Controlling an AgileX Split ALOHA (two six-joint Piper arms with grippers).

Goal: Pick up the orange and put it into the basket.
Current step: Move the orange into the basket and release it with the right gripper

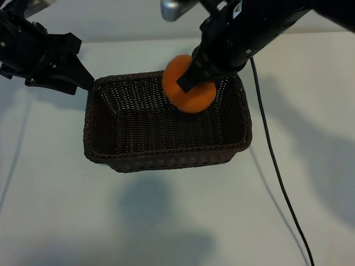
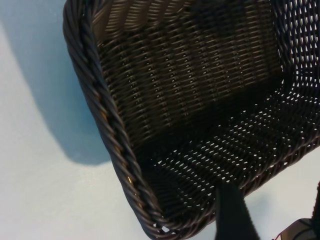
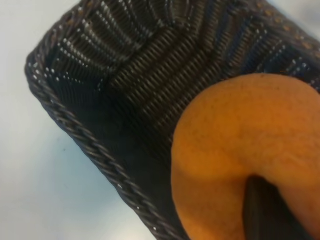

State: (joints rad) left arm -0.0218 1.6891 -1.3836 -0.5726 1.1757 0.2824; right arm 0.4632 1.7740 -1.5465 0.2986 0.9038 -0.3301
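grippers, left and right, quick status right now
Left gripper: open, holding nothing, at the basket's outer corner.
Right gripper: closed on the orange, above the basket.

A plain white tabletop (image 1: 166,221) fills the exterior view up to a back edge near the top, with a pale grey strip beyond it; no window is visible. A thin black cable (image 1: 277,177) lies on it, running from about 1 o'clock down to 5 o'clock. Soft grey shadows fall on the surface at 6 o'clock, 3 o'clock and 9 o'clock. The lighting is diffuse, cool and comes from overhead.
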